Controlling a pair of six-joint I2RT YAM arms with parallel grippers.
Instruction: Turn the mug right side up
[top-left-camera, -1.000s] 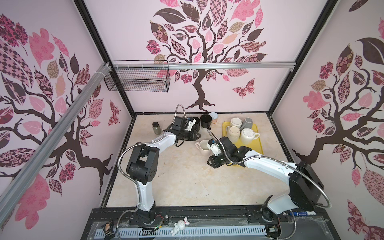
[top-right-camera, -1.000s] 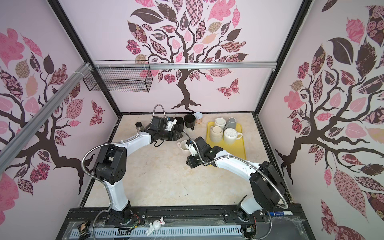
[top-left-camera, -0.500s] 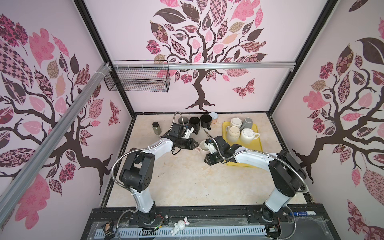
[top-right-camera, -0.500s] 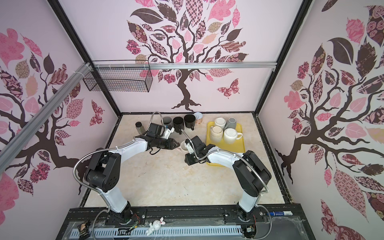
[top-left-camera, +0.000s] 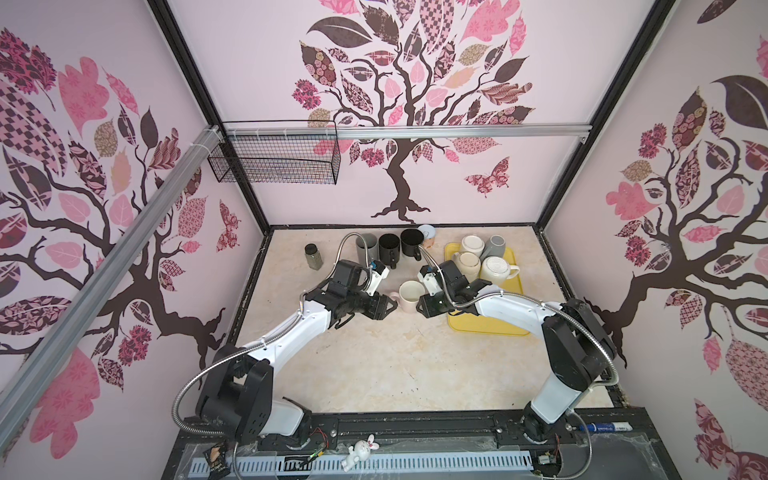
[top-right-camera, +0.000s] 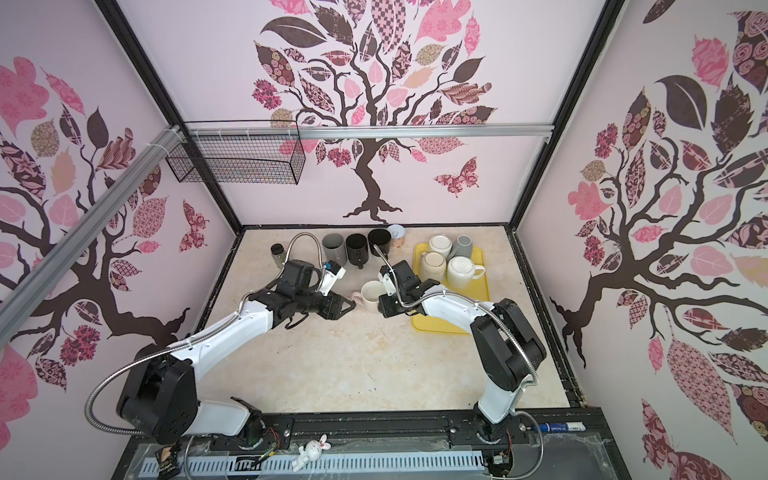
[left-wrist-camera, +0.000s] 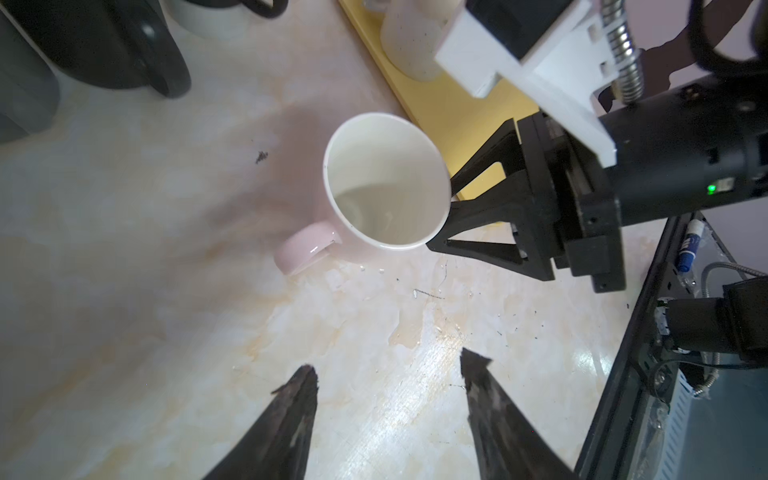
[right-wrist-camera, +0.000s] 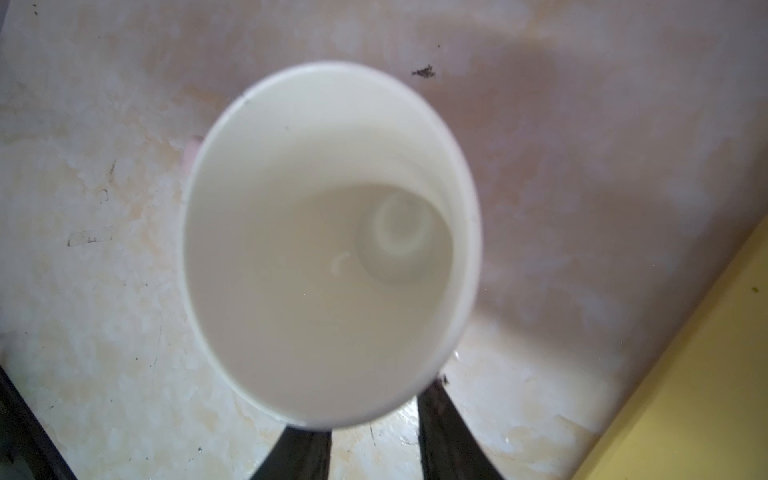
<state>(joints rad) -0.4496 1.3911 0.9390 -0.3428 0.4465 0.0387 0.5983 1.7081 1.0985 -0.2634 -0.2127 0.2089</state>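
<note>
Over the last second the left arm has come forward from the row of dark mugs (top-left-camera: 389, 247) at the back, and its fingers have spread apart. The left gripper (top-left-camera: 390, 305) now sits just beside the pink mug (top-left-camera: 411, 293) without touching it. In the left wrist view we see bare table (left-wrist-camera: 166, 291) between its two dark fingers (left-wrist-camera: 291, 415), with nothing held.

The mug stands upright on the table, mouth up, in both top views (top-right-camera: 372, 293). It is between the two grippers and just beside the near corner of the yellow tray (top-left-camera: 486, 324). Its white inside is empty in the right wrist view (right-wrist-camera: 328, 249). Its handle (left-wrist-camera: 305, 245) points toward the left gripper.

The right gripper (top-left-camera: 421, 300) is on the mug's other side, the tray side. In the left wrist view its fingers (left-wrist-camera: 478, 245) stand a little apart, with their tips against the mug's outer wall just under the rim. In the right wrist view the rim hides those tips (right-wrist-camera: 446, 432). We cannot tell whether they squeeze the mug or only rest against it.

Cream and grey mugs (top-left-camera: 494, 270) crowd the far end of the tray. A small jar (top-left-camera: 312, 255) stands on the table at the back left, near a grey mug (top-left-camera: 365, 245).
</note>
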